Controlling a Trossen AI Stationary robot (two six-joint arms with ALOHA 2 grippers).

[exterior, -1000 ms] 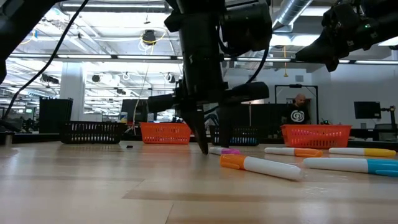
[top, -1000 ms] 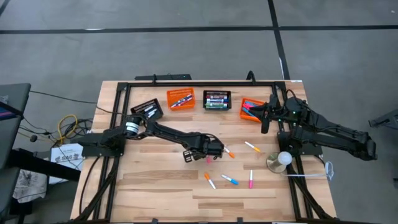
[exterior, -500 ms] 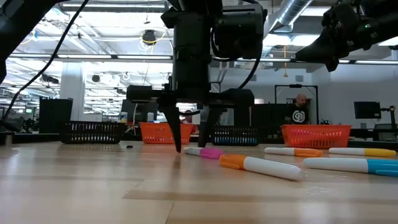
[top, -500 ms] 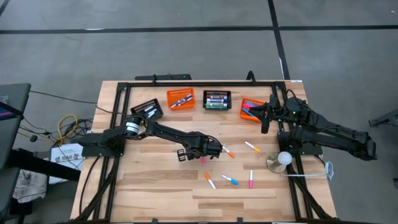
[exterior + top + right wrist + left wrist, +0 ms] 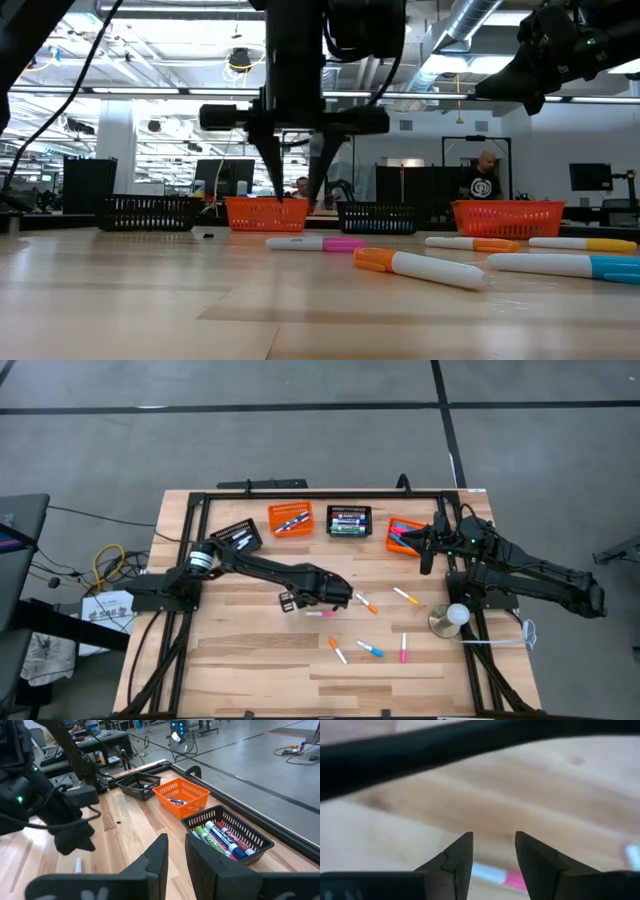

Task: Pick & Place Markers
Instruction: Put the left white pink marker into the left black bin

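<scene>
Lifted off the table since a moment ago and slid a bit to the left: left gripper. Hangs now above the wood, fingers apart, holding nothing. Left behind a pink and white marker, lying flat just beside it, not picked up.

Far left at the back, a black basket. Next along, an orange basket with a few markers inside. Then a second black basket, packed with green, red and blue pens. Then a second orange basket, also with some in it.

Out on the table, five more loose markers, spread to the right of the pink one. So partly done: many put away, six to go.

Over by the right orange basket, right gripper, waiting, fingers close together, nothing between them.

No writing big enough to read.
</scene>
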